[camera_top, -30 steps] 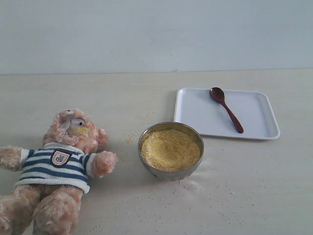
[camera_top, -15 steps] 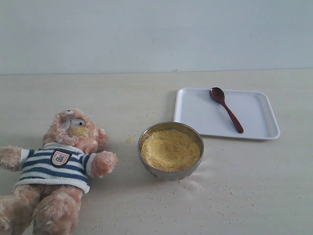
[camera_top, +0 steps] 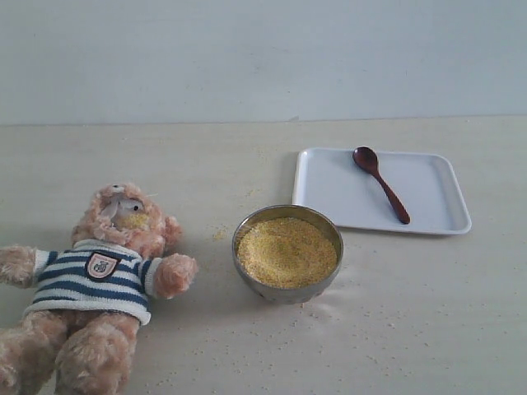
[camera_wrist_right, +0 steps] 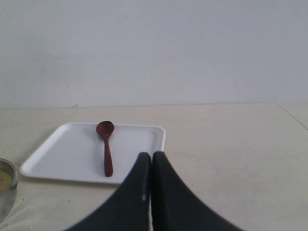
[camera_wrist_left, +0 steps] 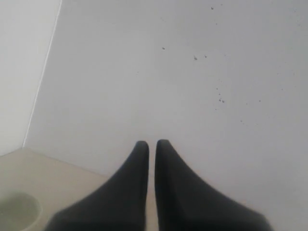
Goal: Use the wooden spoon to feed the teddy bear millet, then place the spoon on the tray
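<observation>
Lying on tray is dark wooden spoon; left gripper and right gripper closed

Table: a pale beige table is spread across the lower exterior view, from 3 round to 9 o'clock.
Wall: a plain whitish wall is met along the table's far edge, at 12 o'clock.
Marks: small dark specks and a corner seam are shown on the wall by the left wrist view.
Light: soft and even; only faint shadows are cast.
</observation>
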Motion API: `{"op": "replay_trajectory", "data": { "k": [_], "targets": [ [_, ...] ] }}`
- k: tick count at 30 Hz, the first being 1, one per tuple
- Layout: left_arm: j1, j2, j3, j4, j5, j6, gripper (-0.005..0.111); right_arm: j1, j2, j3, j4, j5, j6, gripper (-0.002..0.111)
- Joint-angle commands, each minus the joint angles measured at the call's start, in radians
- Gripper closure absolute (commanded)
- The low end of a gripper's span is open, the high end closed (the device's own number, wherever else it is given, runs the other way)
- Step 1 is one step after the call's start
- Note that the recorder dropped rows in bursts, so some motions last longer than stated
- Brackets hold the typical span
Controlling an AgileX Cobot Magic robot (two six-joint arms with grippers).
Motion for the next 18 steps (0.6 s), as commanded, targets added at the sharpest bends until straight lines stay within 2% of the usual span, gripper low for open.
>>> {"op": "replay_trajectory", "data": {
  "k": [1, 8, 18],
  "targets": [
    [-0.066, -0.002, 0.007, 0.012, 0.077, -0.006, 0.102, -0.003, -0.006, 0.004, -0.005, -0.007, -0.005, 0.108],
    [-0.139, -0.002, 0.007, 0.012, 0.089, 0.1, 0.102, -0.003, -0.006, 0.004, -0.005, -0.007, -0.005, 0.108],
    [-0.139, -0.002, 0.007, 0.012, 0.152, 0.13, 0.102, -0.003, -0.006, 0.004, -0.005, -0.007, -0.005, 0.108]
  ]
}}
